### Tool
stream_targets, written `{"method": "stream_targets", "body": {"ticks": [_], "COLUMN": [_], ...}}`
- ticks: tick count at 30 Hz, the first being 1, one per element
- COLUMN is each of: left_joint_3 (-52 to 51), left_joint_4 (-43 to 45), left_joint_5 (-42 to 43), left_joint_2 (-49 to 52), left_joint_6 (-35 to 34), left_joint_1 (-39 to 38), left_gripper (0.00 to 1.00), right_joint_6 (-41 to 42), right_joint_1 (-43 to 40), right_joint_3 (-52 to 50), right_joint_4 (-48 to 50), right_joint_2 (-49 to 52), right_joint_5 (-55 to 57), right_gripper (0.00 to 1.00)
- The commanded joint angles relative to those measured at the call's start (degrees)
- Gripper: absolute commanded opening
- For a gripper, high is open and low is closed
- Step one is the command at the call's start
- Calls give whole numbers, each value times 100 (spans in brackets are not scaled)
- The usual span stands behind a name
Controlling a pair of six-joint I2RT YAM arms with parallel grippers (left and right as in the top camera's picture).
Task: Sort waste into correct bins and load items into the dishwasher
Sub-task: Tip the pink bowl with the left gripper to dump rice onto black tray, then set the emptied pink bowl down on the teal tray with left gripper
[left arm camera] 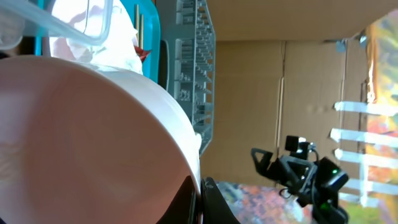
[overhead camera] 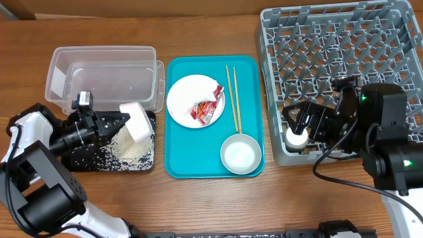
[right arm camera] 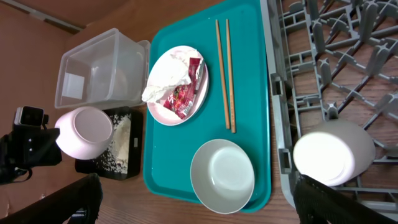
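- Surface: brown wood-grain table (overhead camera: 211,205). Both arms reach in from its near edge, one at the left and one at the right.
- Left gripper (overhead camera: 124,121), near left: clamped on the rim of the pale bowl (overhead camera: 140,125). The bowl is tipped on its side above the black tray (overhead camera: 78,162). The lower left of the left wrist view is mostly filled by the bowl's inside.
- Rice (overhead camera: 132,147): one heap in the black tray under the bowl, with loose grains scattered over the rest of that tray.
- Right gripper (overhead camera: 295,127), near right: fingers spread wide over the near-left corner of the dish rack (overhead camera: 344,53).
- White cup (overhead camera: 296,137): lies in that corner cell, just beside one finger. Whether they touch cannot be told.
- Teal tray (overhead camera: 192,155): centre, between the black tray and the rack. The white bowl (overhead camera: 239,153) stands upright in its near-right corner.
- Farther back on the teal tray: plate (overhead camera: 184,92) carrying the red packet (overhead camera: 205,110) and the crumpled napkin (right arm camera: 166,79).
- Chopsticks (overhead camera: 233,99): side by side, just right of the plate, running near to far.
- Clear tub (overhead camera: 102,49): upright, just behind the black tray.
- Room: a cardboard wall (left arm camera: 298,87) stands beyond the table. Bright patches at the right edge of the left wrist view are too blurred to name.
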Motion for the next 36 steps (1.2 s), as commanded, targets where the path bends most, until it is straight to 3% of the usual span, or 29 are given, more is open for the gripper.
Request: {"method": "stream_targets", "body": {"ticks": [1,2,7,13,17,24,27,32,34,36], "left_joint_3": [13,15,55,68,66,76,107,107,107,107], "left_joint_4": [-446,-570,-820,-562,-822,-789,-411,634,1228,1845], "left_joint_5": [63,70,269,308,256,-254,-382,-1410,-2225,-3696], "left_joint_2": [70,57,57,52,46,-544,-756,-1019,-1154,-1276], "left_joint_6": [634,990,1255,787,890,675,90,-1836,-2885,-4229], "left_joint_1": [22,24,33,20,-4,-876,-1491,-2664,-3161,-3744], "left_gripper": [4,4,4,4,4,4,4,4,4,4], "right_joint_6": [-44,-44,-44,-44,-44,-42,-42,-42,-42,-42], "right_joint_1": [22,22,22,22,22,22,22,22,22,22], "right_joint_3": [81,81,81,81,81,81,81,81,81,81], "right_joint_4": [11,9,15,13,11,33,61,96,85,81], "right_joint_2": [-33,-33,-33,-33,-33,-33,-31,-31,-31,-31], "right_joint_5": [35,35,37,35,37,127,188,188,188,186], "right_gripper": [100,100,100,100,100,100,100,100,100,100]}}
